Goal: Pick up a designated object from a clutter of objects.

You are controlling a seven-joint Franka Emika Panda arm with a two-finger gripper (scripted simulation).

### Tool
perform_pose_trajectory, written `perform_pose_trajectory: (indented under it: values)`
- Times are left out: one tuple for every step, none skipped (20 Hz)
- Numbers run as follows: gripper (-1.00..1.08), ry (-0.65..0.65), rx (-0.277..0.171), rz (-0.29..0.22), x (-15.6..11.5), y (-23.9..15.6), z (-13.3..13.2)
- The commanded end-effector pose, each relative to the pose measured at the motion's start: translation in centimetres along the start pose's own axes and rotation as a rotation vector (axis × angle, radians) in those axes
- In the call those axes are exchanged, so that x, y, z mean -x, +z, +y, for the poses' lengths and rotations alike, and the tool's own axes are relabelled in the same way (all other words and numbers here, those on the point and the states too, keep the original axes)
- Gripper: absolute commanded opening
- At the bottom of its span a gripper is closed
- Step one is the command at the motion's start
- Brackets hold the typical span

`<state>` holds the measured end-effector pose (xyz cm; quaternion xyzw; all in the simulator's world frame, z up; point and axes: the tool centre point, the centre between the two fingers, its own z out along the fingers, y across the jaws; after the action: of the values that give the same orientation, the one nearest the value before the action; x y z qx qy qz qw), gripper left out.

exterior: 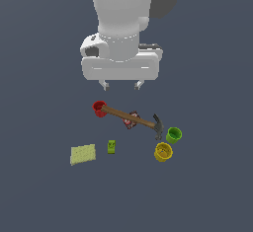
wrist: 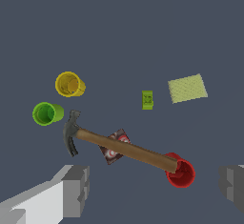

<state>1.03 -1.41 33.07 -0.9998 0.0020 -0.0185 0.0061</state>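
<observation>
The bright green cup (exterior: pixel 173 135) stands on the floor at the exterior view's right, just beside the hammer's head and behind the yellow cup (exterior: pixel 163 152). It also shows in the wrist view (wrist: pixel 46 113). My gripper (exterior: pixel 121 85) hangs open and empty well above the clutter, over the red cup (exterior: pixel 100 108), far from the green cup. In the wrist view its fingers (wrist: pixel 76 189) frame the red cup (wrist: pixel 181 172).
A wooden-handled hammer (exterior: pixel 131 118) lies from the red cup towards the green cup, across a red-patterned piece (exterior: pixel 130 120). A small green block (exterior: pixel 111 146) and a pale yellow flat pad (exterior: pixel 82 154) lie nearer the exterior view's left.
</observation>
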Motion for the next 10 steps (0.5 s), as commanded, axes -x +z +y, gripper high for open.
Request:
perform_pose_trajectory:
  values:
    - [1.0, 0.0, 0.0, 0.0, 0.0, 0.0, 0.0]
    - [1.0, 0.0, 0.001, 0.0, 0.01, -0.02, 0.0]
    - [1.0, -0.001, 0.002, 0.0, 0.04, -0.07, -0.01]
    - [1.0, -0.003, 0.005, -0.001, 0.08, -0.17, 0.0]
    - [1.0, -0.005, 0.009, -0.001, 0.15, -0.29, 0.0]
    - [1.0, -0.008, 0.013, -0.002, 0.23, -0.45, 0.0]
    - [1.0, -0.011, 0.019, -0.003, 0.32, -0.64, 0.0]
    - [1.0, -0.013, 0.023, -0.003, 0.4, -0.79, 0.01]
    - [1.0, -0.015, 0.026, -0.004, 0.46, -0.9, 0.01]
    - [1.0, -0.016, 0.029, -0.004, 0.5, -0.98, 0.02]
